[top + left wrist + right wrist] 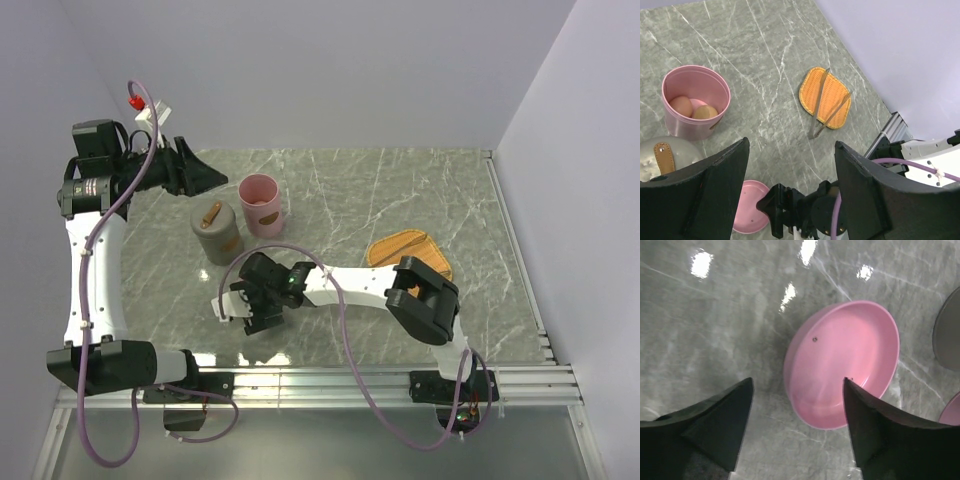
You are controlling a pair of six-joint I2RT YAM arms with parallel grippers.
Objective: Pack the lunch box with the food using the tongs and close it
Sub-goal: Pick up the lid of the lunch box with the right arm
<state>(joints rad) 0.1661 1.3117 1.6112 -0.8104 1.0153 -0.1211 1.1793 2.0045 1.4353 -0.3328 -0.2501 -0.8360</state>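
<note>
- One round pink plastic lid lies on the grey marble worktop. The right gripper hangs over it, released and holding nothing.
- One orange woven tray carries one pair of slim silver tongs.
- One grey lidded canister stands just beside one round pink tub holding two food balls.
- Farthest, the left gripper is spread and empty.

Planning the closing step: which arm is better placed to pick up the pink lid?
Right. The right claw hangs open directly above the pink lid; the left claw is farther off, beyond the grey container.
</note>
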